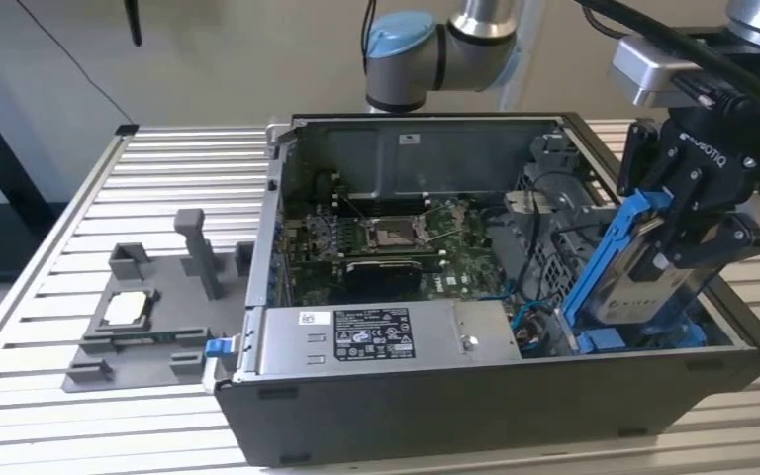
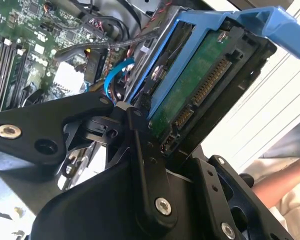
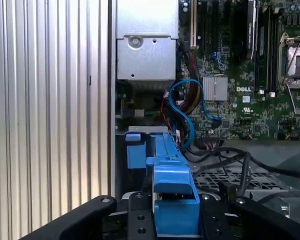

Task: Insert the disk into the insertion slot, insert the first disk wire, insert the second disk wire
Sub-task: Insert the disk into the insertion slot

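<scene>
One arm (image 1: 414, 54), one hand (image 1: 687, 247). The hand is closed on the disk (image 1: 644, 282), w/ the blue carrier (image 3: 172, 185) pinched between its two black fingers in the first wrist view.

Disk is at the exterior view's right end of the open PC case (image 1: 486, 406), standing steeply on end. Long axis runs nearly vertical, top leaning a bit toward the exterior view's right. Upper part is well above the case rim. Lower end is down inside the case by more blue plastic, prob. at the bay mouth, but the contact is hidden.

Silver face w/ white label shows in the exterior view. Green circuit-board side w/ connector strip shows in the second wrist view.

Inside the case: motherboard (image 1: 380, 237) in the middle, power-supply box (image 1: 367, 336) along the near wall, and a blue cable (image 3: 182, 87) looping just beside the carrier.

Case sits on a slatted metal worktop (image 1: 37, 416). A grey fixture (image 1: 142, 317) is on the exterior view's left, apart from the case.

A person's forearm (image 2: 285, 175) is at the edge of the second wrist view.
</scene>
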Robot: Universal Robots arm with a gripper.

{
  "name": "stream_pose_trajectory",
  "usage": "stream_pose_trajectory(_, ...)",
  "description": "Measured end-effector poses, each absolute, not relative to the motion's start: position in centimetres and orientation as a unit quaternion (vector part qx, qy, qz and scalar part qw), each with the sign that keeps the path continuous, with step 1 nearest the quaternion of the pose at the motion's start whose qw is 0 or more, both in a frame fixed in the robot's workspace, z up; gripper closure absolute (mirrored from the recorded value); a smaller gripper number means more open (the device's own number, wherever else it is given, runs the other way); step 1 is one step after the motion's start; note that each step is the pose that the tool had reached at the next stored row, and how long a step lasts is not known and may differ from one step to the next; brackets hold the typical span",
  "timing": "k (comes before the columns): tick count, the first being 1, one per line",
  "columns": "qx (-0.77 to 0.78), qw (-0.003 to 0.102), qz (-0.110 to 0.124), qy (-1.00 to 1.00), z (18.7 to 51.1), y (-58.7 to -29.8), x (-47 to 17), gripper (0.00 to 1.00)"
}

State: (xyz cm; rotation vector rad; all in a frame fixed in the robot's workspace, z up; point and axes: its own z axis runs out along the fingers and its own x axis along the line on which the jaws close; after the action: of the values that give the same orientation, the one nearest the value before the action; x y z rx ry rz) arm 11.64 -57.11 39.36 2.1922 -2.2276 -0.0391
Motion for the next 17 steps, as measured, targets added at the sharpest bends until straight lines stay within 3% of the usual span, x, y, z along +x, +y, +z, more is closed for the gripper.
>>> stream_pose_trajectory(17,0.701,0.008,-0.013,-0.713,38.86,-57.11,11.64,0.67)
